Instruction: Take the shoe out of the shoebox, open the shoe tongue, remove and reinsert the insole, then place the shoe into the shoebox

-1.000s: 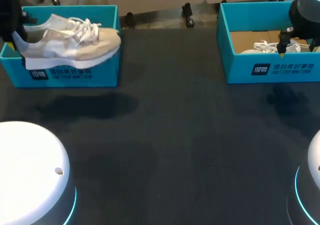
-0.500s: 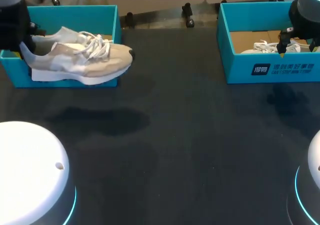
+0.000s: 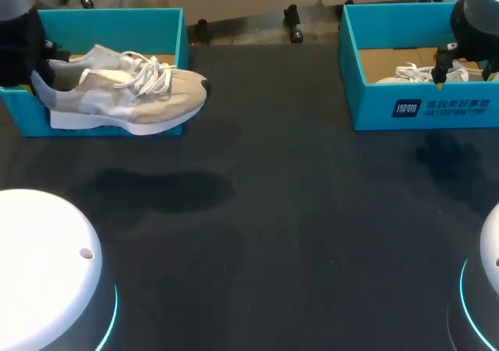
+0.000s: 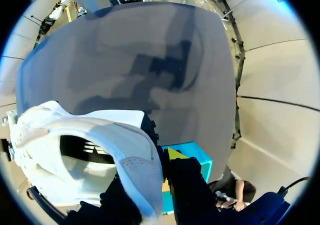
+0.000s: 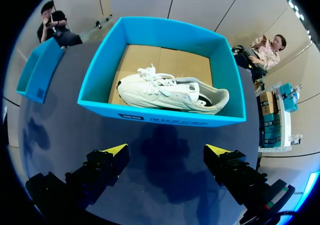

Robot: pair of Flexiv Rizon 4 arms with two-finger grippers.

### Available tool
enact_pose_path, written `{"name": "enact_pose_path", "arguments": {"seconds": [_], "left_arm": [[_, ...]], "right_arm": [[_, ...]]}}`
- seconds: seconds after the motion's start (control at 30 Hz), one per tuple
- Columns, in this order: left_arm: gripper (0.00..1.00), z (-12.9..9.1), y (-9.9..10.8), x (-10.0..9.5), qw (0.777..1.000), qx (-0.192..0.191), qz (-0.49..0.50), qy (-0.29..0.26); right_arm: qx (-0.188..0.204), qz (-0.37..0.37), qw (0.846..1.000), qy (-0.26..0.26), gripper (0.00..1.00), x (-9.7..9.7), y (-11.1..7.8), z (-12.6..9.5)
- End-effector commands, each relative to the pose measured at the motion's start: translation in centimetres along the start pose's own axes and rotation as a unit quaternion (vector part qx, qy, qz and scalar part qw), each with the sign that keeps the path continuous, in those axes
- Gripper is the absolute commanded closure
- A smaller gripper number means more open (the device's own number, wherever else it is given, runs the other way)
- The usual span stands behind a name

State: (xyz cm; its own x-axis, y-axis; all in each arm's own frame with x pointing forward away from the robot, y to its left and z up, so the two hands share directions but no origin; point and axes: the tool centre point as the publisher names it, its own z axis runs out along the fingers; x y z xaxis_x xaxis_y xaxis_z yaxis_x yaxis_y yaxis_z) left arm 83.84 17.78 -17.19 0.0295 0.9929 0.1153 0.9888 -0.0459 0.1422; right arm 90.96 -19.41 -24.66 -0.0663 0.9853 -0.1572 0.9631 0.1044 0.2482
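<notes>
A beige and white sneaker (image 3: pixel 132 93) hangs sideways just in front of the left teal shoebox (image 3: pixel 117 25), its toe pointing right. My left gripper (image 3: pixel 35 66) is shut on the heel. In the left wrist view the heel collar (image 4: pixel 135 165) is pinched between the black fingers (image 4: pixel 192 195), and the shoe's opening (image 4: pixel 80 150) shows beside them. A second white sneaker (image 5: pixel 172 92) lies inside the right teal shoebox (image 5: pixel 160 116). Above that box's front wall my right gripper (image 5: pixel 166 152) stands open and holds nothing. It also shows in the head view, right gripper (image 3: pixel 465 72) over right shoebox (image 3: pixel 421 105).
Dark tabletop (image 3: pixel 296 210) stretches between the two boxes and toward the front. The white domed arm bases sit at the front left (image 3: pixel 47 273) and front right (image 3: pixel 490 281) corners.
My left gripper carried the sneaker rightward and toward the front; its toe now passes the left box's right wall. The right arm stayed still.
</notes>
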Motion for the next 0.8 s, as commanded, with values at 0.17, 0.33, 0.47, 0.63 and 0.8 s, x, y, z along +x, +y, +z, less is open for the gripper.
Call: {"name": "enact_pose_path", "arguments": {"seconds": [0.17,0.33,0.47,0.63,0.8], "left_arm": [[1.00,-0.9,-3.7,-2.5,0.998,-0.013,-0.046,0.035],[1.00,-0.8,-4.6,-3.8,0.997,0.010,-0.064,0.034],[1.00,-0.5,-5.1,-4.9,0.997,0.027,-0.057,0.033],[1.00,-0.3,-6.0,-6.6,0.998,0.032,-0.047,0.030],[1.00,-0.5,-6.9,-8.9,0.997,0.036,-0.057,0.030]], "right_arm": [[-0.001,0.000,1.000,0.000,0.00,0.0,-0.1,0.0],[-0.001,0.000,1.000,0.000,0.00,0.0,-0.1,0.0],[-0.001,0.000,1.000,0.000,0.00,0.0,-0.1,0.0],[-0.001,0.000,1.000,0.000,0.00,0.0,-0.1,0.0],[-0.001,0.000,1.000,0.000,0.00,0.0,-0.1,0.0]]}}
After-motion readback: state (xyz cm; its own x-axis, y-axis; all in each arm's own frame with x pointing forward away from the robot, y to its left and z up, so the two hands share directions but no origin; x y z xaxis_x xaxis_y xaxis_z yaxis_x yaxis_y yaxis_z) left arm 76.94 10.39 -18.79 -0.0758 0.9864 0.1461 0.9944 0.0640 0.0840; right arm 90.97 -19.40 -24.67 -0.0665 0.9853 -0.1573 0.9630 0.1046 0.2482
